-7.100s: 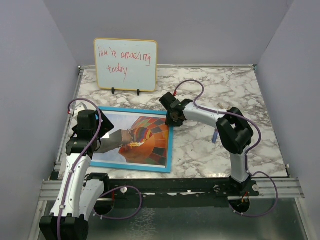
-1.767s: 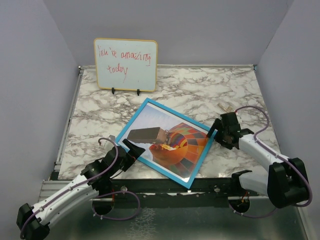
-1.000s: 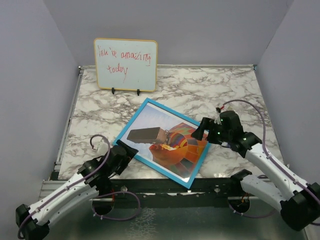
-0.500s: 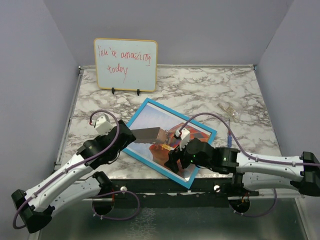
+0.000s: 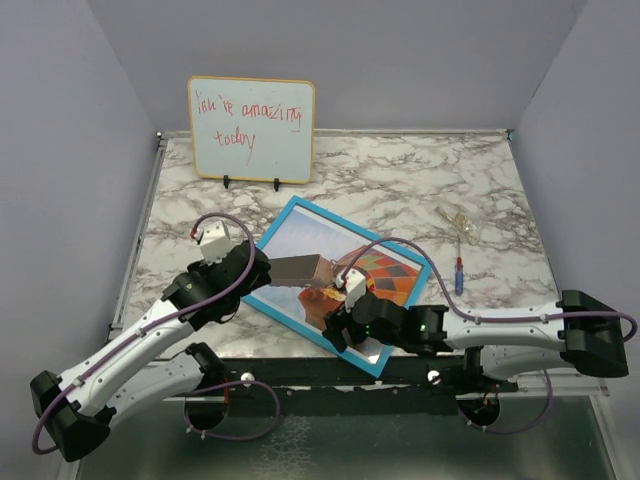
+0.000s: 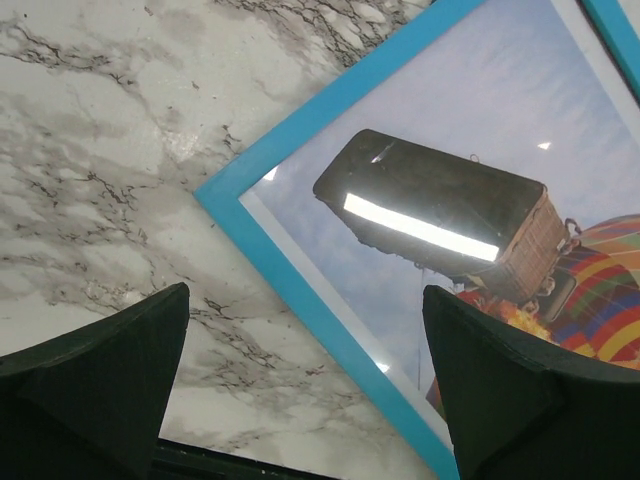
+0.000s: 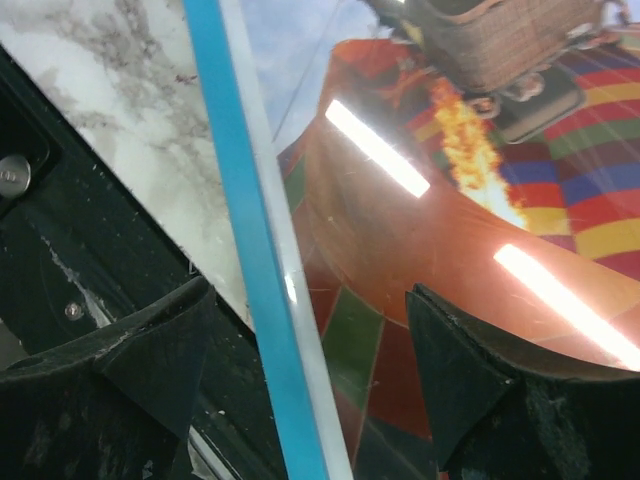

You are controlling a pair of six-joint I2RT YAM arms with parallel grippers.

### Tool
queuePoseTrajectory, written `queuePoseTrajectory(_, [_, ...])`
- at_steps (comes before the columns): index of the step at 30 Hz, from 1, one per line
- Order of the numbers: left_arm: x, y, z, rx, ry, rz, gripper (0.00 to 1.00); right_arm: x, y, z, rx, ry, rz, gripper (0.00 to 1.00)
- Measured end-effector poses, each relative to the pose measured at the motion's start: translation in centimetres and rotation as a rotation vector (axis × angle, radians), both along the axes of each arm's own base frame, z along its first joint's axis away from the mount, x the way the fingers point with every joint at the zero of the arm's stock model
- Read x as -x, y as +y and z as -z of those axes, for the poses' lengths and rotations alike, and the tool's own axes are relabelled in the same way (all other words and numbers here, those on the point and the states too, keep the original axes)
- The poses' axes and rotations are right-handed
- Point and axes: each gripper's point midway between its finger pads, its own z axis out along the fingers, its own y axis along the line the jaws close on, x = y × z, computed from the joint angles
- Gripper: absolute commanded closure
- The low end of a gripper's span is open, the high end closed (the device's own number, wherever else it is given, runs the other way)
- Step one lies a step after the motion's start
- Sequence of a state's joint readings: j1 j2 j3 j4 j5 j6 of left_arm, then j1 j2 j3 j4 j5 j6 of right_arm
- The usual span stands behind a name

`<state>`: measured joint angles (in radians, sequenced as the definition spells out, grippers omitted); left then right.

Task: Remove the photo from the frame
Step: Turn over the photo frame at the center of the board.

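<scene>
Top external view: saw the frame (image 5: 340, 220) lying flat and face up on the desk (image 5: 400, 170), turned at a slant, close to the front edge. Saw the photo (image 5: 305, 240) inside it, under the shiny front, with the blue rim all the way round.

Found the left claw (image 6: 305, 330) wide open above the left corner of the frame, holding nothing. Found the right claw (image 7: 308, 290) wide open too, low over the near blue edge, with one finger outside the rim and the other over the balloon. Could not tell if any finger touched the frame. Noticed a whiteboard (image 5: 250, 128) standing at the back, well apart.

Judged the job as hardly begun, with nothing taken out yet. Could not see the back of the frame at all. Guessed at what was left: grab the frame, turn it over, open the back, then pull the photo free.
</scene>
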<state>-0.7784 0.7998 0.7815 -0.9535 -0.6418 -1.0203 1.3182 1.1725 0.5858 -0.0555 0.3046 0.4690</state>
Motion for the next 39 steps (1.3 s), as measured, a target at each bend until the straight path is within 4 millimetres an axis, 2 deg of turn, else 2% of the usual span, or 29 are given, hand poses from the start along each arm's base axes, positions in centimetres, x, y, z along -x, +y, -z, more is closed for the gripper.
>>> queuePoseTrajectory(5, [-0.2, -0.2, 0.8, -0.043, 0.036, 0.03, 0.01, 2.2, 2.1, 1.7, 0.032, -0.037, -0.113, 0.19])
queuePoseTrajectory(9, [-0.4, -0.2, 0.6, -0.028, 0.024, 0.024, 0.01, 3.3, 3.4, 1.8, 0.016, -0.078, -0.191, 0.2])
queuePoseTrajectory(17, [-0.1, -0.4, 0.0, 0.068, -0.016, -0.018, 0.01, 3.3, 4.4, 2.1, -0.006, -0.156, -0.263, 0.28])
queuePoseTrajectory(25, [-0.1, -0.4, -0.5, 0.114, -0.042, -0.041, 0.01, 3.5, 4.8, 5.0, 0.095, -0.178, -0.331, 0.39])
queuePoseTrajectory(27, [0.0, -0.3, -0.3, 0.116, -0.042, -0.043, 0.01, 3.5, 5.0, 5.2, 0.1, -0.177, -0.336, 0.43])
queuePoseTrajectory(30, [0.0, -0.3, -0.3, 0.116, -0.042, -0.043, 0.01, 3.7, 5.1, 5.2, 0.098, -0.177, -0.337, 0.44])
queuePoseTrajectory(32, [0.0, -0.3, -0.3, 0.117, -0.042, -0.043, 0.01, 3.6, 5.1, 5.2, 0.097, -0.177, -0.334, 0.5])
queuePoseTrajectory(39, [-0.1, -0.4, 0.1, 0.107, -0.028, -0.046, 0.01, 4.2, 5.5, 5.3, 0.103, -0.182, -0.338, 0.56])
